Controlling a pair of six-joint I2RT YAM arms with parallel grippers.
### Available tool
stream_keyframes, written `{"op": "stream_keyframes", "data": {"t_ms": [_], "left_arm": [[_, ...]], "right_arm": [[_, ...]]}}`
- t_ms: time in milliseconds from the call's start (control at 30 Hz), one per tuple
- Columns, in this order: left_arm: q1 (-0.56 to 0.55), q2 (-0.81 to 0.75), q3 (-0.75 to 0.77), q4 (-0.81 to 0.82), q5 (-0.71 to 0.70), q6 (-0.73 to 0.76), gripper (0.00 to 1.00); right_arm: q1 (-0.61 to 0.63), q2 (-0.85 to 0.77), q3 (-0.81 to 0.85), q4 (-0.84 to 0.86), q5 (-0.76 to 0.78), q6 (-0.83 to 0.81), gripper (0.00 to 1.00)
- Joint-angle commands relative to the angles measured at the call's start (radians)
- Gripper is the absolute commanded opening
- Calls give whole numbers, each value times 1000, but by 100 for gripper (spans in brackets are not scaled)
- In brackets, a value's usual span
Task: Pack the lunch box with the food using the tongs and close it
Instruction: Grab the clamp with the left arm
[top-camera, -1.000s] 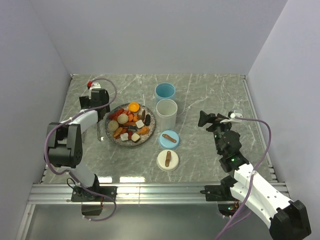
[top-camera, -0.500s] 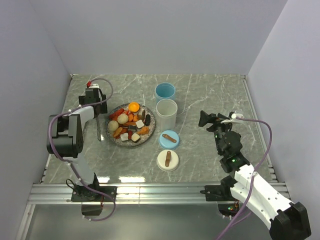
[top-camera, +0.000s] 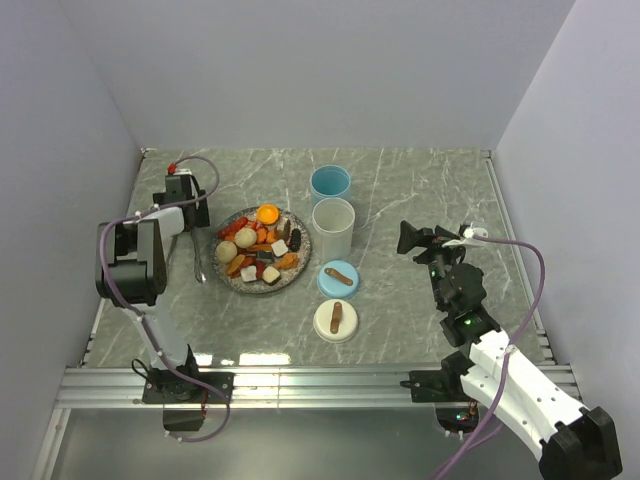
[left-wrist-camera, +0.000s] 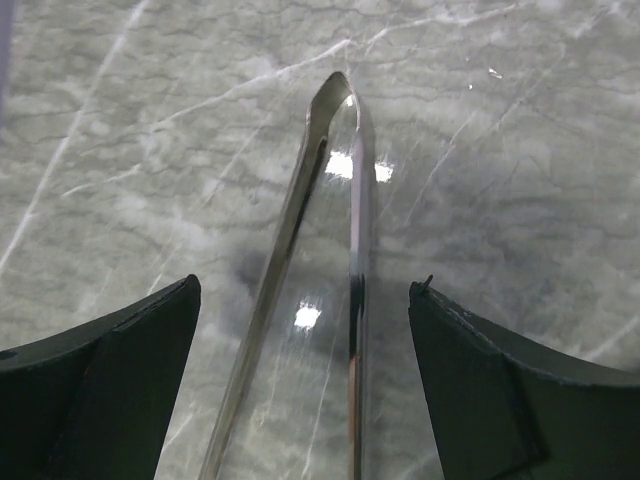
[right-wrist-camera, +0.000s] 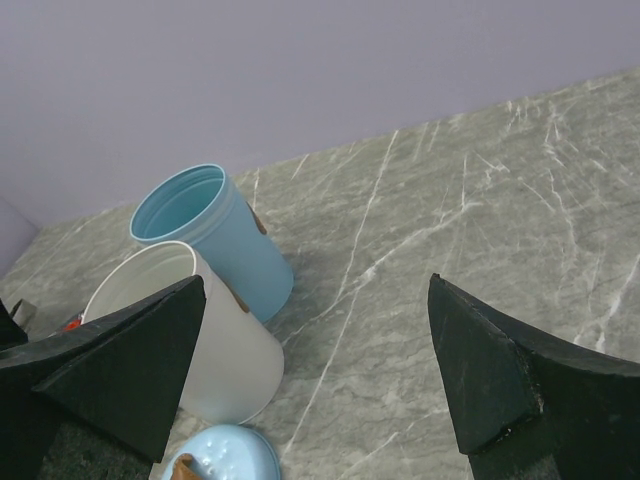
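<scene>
Both spread: left claw (left-wrist-camera: 303, 290) above tongs (left-wrist-camera: 340, 180) beside plate (top-camera: 262, 290) rim, right claw (right-wrist-camera: 318, 285) over table (right-wrist-camera: 480, 200)

There are two cups, one blue cup (top-camera: 330, 184) and one white cup (top-camera: 333, 228), two round lids, one blue lid (top-camera: 338, 278) and one white lid (top-camera: 336, 320), one plate (top-camera: 292, 276) carrying many food pieces (top-camera: 258, 245), and one pair of tongs (left-wrist-camera: 338, 88).

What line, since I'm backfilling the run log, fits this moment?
left gripper: open, straddling tongs lying on table | right gripper: open, empty | food: on plate
</scene>
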Motion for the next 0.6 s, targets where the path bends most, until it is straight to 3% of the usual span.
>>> {"op": "stream_keyframes", "data": {"t_ms": [0, 133, 233, 267, 367, 567], "left_arm": [[1, 43, 61, -55, -3, -3, 91], [1, 80, 92, -98, -14, -5, 86], [1, 99, 106, -122, -20, -8, 71], [1, 96, 103, -118, -20, -12, 61], [1, 68, 87, -114, -3, -18, 49], [-1, -16, 58, -129, 21, -46, 35]], "right_arm": [[-6, -16, 1, 30, -5, 1, 99], [-6, -19, -5, 35, -8, -1, 99], [-6, -22, -7, 36, -11, -1, 99], [-6, -24, -8, 38, -11, -1, 99], [-6, -25, -10, 41, -9, -1, 99], [-6, -25, -16, 44, -16, 1, 99]]}}
